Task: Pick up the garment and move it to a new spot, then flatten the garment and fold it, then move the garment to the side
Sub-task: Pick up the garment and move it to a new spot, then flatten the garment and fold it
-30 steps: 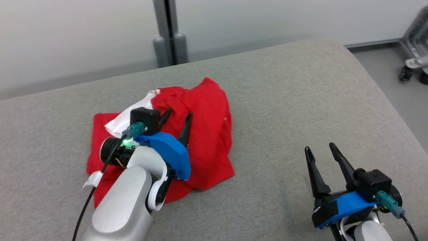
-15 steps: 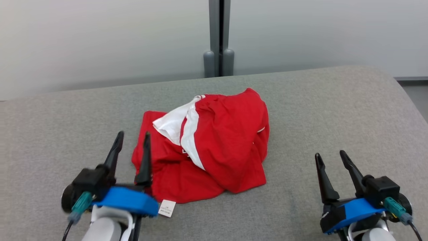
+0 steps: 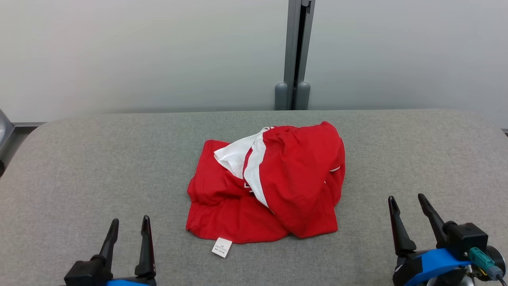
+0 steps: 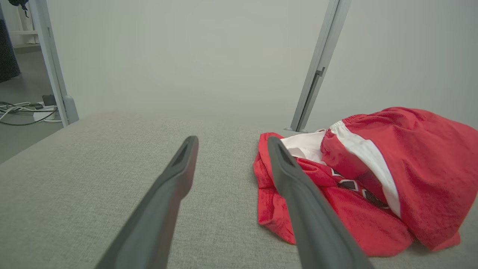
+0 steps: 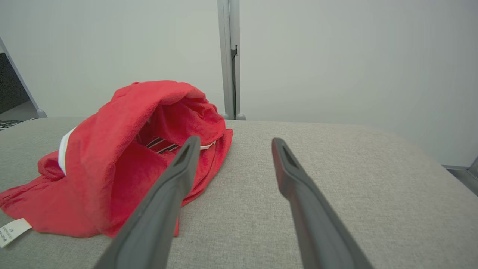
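My left gripper (image 3: 130,219) and right gripper (image 3: 406,196), fingers spread and empty, point forward over the near corners of the grey fabric surface (image 3: 99,159). The crumpled red-and-white garment (image 3: 274,190) lies at its middle. The print on the white tag (image 3: 222,247) is too small to read.

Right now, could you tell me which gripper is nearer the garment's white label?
The left gripper: the label pokes out of the garment's front edge on its side, while the right gripper stands well farther off.
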You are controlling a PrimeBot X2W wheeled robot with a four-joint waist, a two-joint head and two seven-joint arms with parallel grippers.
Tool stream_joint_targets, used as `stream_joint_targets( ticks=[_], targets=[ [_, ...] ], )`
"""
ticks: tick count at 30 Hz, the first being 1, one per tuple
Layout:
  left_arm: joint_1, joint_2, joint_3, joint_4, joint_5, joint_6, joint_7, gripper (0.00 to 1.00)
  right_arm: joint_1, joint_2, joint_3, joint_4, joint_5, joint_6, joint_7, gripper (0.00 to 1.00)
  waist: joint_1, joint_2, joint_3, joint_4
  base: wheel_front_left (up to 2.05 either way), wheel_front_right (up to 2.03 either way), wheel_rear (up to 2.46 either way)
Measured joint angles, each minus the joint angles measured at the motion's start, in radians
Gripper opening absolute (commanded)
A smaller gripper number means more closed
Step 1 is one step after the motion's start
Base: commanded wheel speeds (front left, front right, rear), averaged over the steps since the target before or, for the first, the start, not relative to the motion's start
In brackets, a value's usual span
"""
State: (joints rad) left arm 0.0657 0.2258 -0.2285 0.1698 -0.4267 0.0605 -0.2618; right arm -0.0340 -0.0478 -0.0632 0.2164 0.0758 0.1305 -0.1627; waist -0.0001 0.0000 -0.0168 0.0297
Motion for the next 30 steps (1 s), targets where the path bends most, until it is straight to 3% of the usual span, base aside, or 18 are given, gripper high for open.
stream_joint_targets(
  ticks=[8, 19, 26, 30],
  targets=[
    [0.011, 0.008, -0.001, 0.019, 0.023, -0.044, 0.000, 1.00, 0.017, 0.000, 0.007, -0.014, 0.013, 0.000, 0.013, 1.00, 0.0001, 0.0000, -0.005, -0.004, 0.00, 0.00, 0.00],
    [-0.009, 0.006, -0.030, 0.050, 0.022, -0.073, 0.020, 1.00, 0.017, 0.000, 0.030, -0.011, 0.022, 0.000, 0.013, 1.00, 0.0001, 0.0000, -0.003, -0.030, 0.00, 0.00, 0.00],
    [-0.157, 0.026, -0.087, 0.063, 0.010, -0.132, 0.186, 1.00, 0.013, 0.000, 0.039, -0.015, 0.013, 0.000, 0.024, 1.00, 0.0001, 0.0000, 0.014, -0.045, 0.00, 0.00, 0.00],
    [-0.299, -0.003, -0.111, 0.105, -0.045, -0.150, 0.341, 1.00, 0.002, 0.000, 0.048, -0.025, 0.007, 0.000, 0.031, 1.00, 0.0001, 0.0000, 0.045, -0.067, 0.00, 0.00, 0.00]
  ],
)
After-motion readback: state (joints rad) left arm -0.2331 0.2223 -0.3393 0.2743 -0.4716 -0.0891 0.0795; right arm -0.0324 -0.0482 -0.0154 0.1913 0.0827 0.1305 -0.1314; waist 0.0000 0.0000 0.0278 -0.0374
